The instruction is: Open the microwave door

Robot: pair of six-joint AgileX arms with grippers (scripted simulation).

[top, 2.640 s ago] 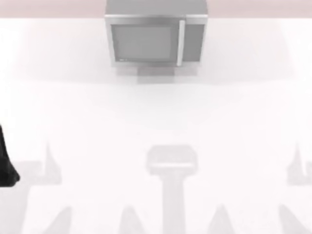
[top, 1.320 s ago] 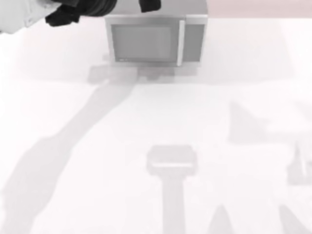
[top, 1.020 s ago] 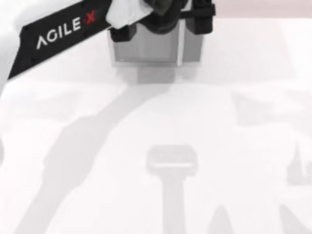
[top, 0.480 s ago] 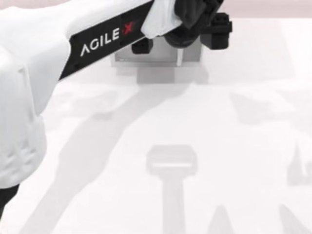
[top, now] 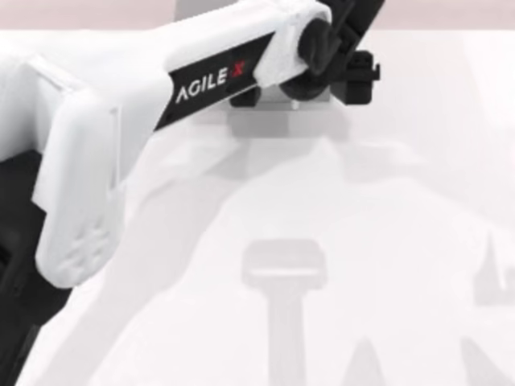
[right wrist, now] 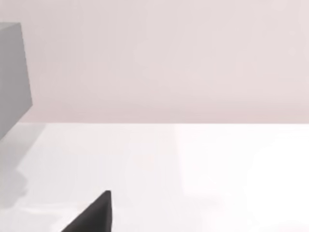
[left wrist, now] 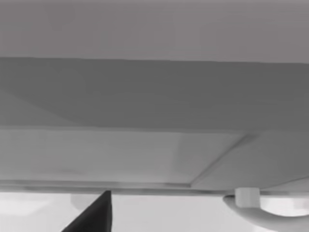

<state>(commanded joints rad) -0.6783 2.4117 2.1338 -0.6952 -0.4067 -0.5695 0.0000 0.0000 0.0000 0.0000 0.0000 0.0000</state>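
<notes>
My left arm reaches from the near left across the table to the microwave (top: 201, 10) at the back centre and covers nearly all of it in the top view. My left gripper (top: 326, 80) is right in front of the microwave door (left wrist: 145, 96). The left wrist view is filled by the door's dark window and light frame, very close. The silver bar handle (left wrist: 263, 215) shows at that view's edge, between the gripper's open fingers, not yet gripped. My right gripper (right wrist: 96, 217) is out of the top view and faces bare table, with the microwave's grey side (right wrist: 12, 77) far off.
The white table (top: 378, 241) carries only the microwave and shadows of the arms and the camera stand. A pale pink wall (right wrist: 169, 58) runs behind the table's back edge. My left arm's white links (top: 88, 185) span the table's left half.
My left arm has swung from the table's left edge up and across to the microwave front, and now hides it from above. The right arm has stayed out of the top view.
</notes>
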